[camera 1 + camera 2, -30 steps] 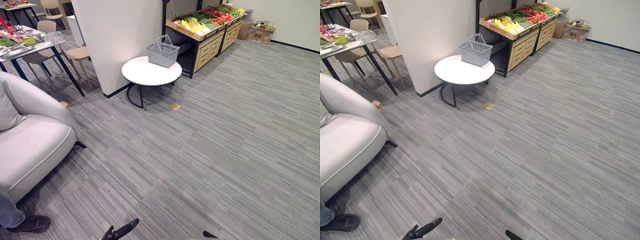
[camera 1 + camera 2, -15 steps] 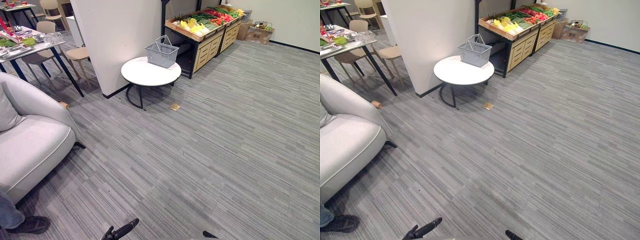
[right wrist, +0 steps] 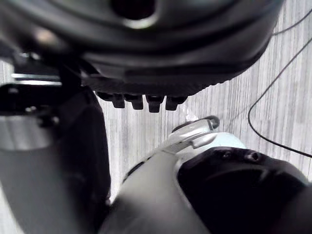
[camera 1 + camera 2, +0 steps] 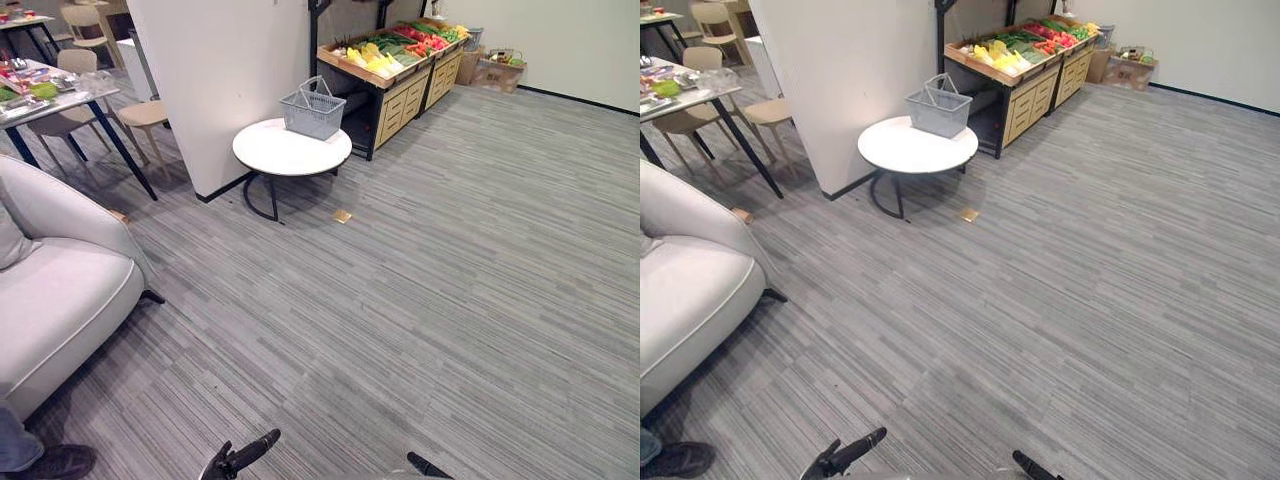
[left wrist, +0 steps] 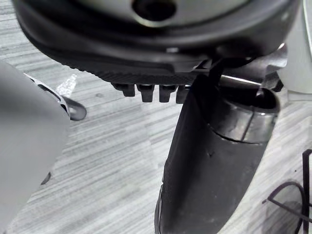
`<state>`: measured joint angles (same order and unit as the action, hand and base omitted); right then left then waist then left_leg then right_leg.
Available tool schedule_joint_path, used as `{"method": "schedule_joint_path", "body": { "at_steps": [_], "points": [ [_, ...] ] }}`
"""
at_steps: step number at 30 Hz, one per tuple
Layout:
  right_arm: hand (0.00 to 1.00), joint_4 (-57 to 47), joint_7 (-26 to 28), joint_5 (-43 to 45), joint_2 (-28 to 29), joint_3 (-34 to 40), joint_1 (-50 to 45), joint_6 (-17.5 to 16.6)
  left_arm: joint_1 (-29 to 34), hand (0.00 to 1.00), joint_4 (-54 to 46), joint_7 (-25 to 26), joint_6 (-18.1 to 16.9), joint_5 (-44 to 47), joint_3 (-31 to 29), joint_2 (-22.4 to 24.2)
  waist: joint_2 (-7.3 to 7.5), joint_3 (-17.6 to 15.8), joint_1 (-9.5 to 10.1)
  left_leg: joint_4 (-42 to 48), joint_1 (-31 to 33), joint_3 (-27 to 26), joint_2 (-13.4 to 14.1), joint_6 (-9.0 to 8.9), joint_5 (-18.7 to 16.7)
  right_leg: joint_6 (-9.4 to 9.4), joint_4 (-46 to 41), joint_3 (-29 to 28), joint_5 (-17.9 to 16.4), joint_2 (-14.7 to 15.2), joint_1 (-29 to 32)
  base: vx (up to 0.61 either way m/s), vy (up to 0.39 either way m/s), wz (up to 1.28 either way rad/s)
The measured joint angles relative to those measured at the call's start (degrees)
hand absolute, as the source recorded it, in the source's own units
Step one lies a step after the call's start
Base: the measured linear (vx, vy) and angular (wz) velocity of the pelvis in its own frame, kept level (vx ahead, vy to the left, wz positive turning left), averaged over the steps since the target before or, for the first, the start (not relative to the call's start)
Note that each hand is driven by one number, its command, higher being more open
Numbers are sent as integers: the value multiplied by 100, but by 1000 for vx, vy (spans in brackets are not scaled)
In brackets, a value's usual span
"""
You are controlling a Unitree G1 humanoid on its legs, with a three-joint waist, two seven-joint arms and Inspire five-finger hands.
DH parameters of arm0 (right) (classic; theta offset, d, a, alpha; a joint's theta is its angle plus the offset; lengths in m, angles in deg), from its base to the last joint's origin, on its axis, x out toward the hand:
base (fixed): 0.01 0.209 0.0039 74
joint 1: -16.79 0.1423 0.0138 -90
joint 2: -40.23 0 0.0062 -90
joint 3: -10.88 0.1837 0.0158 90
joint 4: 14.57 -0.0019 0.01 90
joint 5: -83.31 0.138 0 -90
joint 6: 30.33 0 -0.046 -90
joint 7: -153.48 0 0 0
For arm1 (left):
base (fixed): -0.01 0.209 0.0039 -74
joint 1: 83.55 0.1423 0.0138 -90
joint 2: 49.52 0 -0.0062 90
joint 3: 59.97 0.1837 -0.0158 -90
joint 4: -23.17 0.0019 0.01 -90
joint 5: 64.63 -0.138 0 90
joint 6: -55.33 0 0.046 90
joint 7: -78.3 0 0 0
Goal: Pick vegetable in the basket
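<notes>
Grey carpet was seen stretching from the hands up to the round table. Left hand and right hand were seen low, well short of the table; fingers on both were read as loose and apart, nothing held. Wire basket was found upright on the table's far edge. Vegetables were laid out on the wooden stand just beyond the table, to its right. Both were judged ahead of the hands, left hand marginally nearer. A walk-up past the table was judged necessary before any reach.
</notes>
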<state>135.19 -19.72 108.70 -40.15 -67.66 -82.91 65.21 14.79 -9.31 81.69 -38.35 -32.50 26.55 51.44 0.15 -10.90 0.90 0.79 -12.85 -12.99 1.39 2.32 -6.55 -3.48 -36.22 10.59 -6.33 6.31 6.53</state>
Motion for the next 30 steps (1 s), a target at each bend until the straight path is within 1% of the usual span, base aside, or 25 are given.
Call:
{"method": "schedule_joint_path", "body": {
  "at_steps": [1,2,3,4,5,8,9,10,11,12,13,14,15,17,19,21,22,23,24,25,26,27,28,29,30],
  "points": [
    [0,-7,22,105,95,140,-21,-56,-3,100,1,0,1,-5,-21,-16,35,-12,-21,130,-23,90,4,18,-80,55,-755,59,-34,242,241,-38,87,29],
    [0,-9,25,176,111,164,-19,-107,-4,100,3,-3,1,-10,-38,-25,47,-18,-48,188,-51,151,28,18,-134,32,-1002,52,-60,409,303,-24,61,24],
    [0,-21,26,178,116,172,-2,-117,-6,100,-4,-12,-1,-15,-82,-21,56,-23,-46,210,-55,161,39,20,-166,21,-1008,41,-87,452,343,-10,9,5],
    [0,-37,54,178,145,253,39,-115,-47,100,9,-23,9,-20,-215,-5,70,-42,-53,273,-43,164,95,-8,-239,-39,-852,38,-201,500,416,16,-43,-9],
    [0,-39,76,192,166,323,53,-107,-56,100,19,-25,34,-24,-264,-7,61,-64,-75,347,-35,165,209,-65,-322,-92,-524,76,-249,449,483,39,-65,-10],
    [0,-38,79,212,190,405,57,-70,-99,100,20,-60,121,-72,-268,-10,32,-125,-119,402,-50,162,467,-271,-491,-162,618,289,-171,258,578,146,-184,-5],
    [0,-39,86,220,236,540,59,-40,-132,100,22,-103,155,-109,-277,-4,50,-138,-118,382,-112,152,547,-379,-583,-256,1230,418,11,234,655,265,-236,-9],
    [0,-41,98,224,281,623,58,5,-149,100,22,-145,159,-127,-337,7,79,-173,-119,326,-253,123,594,-502,-684,-324,1908,565,350,248,665,306,-250,-10],
    [0,-41,103,224,314,684,53,22,-148,100,23,-151,160,-126,-406,26,99,-183,-121,288,-324,112,607,-582,-743,-351,2222,634,518,262,650,379,-278,-1],
    [0,-42,108,223,406,793,26,32,-145,100,24,-169,136,-130,-470,23,166,-209,-129,210,-552,118,610,-722,-878,-370,2625,675,740,333,596,468,-313,10],
    [0,-60,170,289,390,977,4,59,-175,100,138,-178,91,-129,-472,110,77,-215,-155,113,-817,145,749,-705,-1031,-118,2185,741,1243,269,624,515,-320,16],
    [0,-92,190,299,344,1017,0,43,-187,100,222,-181,82,-130,-471,201,-39,-229,-174,94,-906,129,839,-663,-1045,53,1850,780,943,195,704,600,-288,10],
    [0,-137,193,281,299,1034,5,2,-226,100,274,-201,41,-134,-468,264,-182,-213,-170,206,-999,146,955,-656,-892,215,1263,784,460,157,860,633,-279,-3],
    [0,-148,175,282,372,1162,0,6,-182,100,270,-210,11,-122,-484,255,-145,-165,-226,644,-1022,186,1091,-779,-522,284,715,781,-179,127,789,688,-339,-8],
    [0,-97,152,276,365,1217,-1,-11,-168,100,267,-250,62,-128,-526,260,-200,-100,-248,1409,-839,363,1258,-793,-289,381,700,797,-466,-5,527,618,-283,-6],
    [0,-35,136,217,321,1202,-3,-143,-209,100,223,-396,139,-132,-668,267,-252,-16,-263,2975,-117,703,1457,-1088,343,478,1004,791,-610,-199,199,703,-258,-14],
    [0,-23,109,221,297,1168,0,-178,-219,100,194,-409,148,-126,-700,272,-280,0,-269,3771,289,773,1555,-1103,591,481,1280,773,-607,-311,-41,642,-178,-21],
    [0,10,23,267,293,1137,7,-223,-220,100,64,-428,156,-121,-740,257,-289,-10,-271,4975,798,699,1708,-966,233,485,1661,717,-591,-448,-447,510,-113,-23],
    [0,69,-20,325,293,1099,15,-248,-217,100,4,-446,163,-120,-807,250,-258,-28,-268,5368,977,627,1724,-872,20,481,1833,677,-586,-491,-696,384,-62,-35],
    [0,164,-80,415,295,991,41,-289,-216,100,-60,-465,153,-123,-902,231,-157,-72,-233,5732,1229,390,1688,-759,-367,484,2132,569,-572,-497,-1150,368,-15,-48],
    [0,178,-84,457,318,948,67,-362,-199,100,-173,-496,111,-127,-907,199,-83,-80,-146,5693,1537,88,1582,-640,-730,479,2380,411,-568,-448,-1502,441,31,-55],
    [0,174,-84,499,333,944,108,-404,-200,100,-241,-512,103,-126,-908,196,-45,-94,-112,5550,1735,-32,1502,-591,-877,469,2472,344,-562,-400,-1632,498,98,-66],
    [0,148,-85,619,379,944,253,-445,-202,100,-327,-534,35,-120,-909,206,22,-132,-76,4992,2150,-208,1303,-503,-1058,462,2602,210,-563,-269,-1806,390,136,-68],
    [0,34,-80,627,437,938,379,-465,-202,100,-365,-544,10,-114,-899,225,75,-166,-49,3922,2496,-239,1036,-499,-1024,405,2658,91,-597,-108,-1913,368,204,-70],
    [0,-45,-78,629,454,919,395,-467,-189,100,-382,-553,7,-112,-887,227,79,-168,-19,3243,2612,-199,917,-501,-862,321,2684,10,-647,-40,-1954,372,251,-83]
  ]
}}
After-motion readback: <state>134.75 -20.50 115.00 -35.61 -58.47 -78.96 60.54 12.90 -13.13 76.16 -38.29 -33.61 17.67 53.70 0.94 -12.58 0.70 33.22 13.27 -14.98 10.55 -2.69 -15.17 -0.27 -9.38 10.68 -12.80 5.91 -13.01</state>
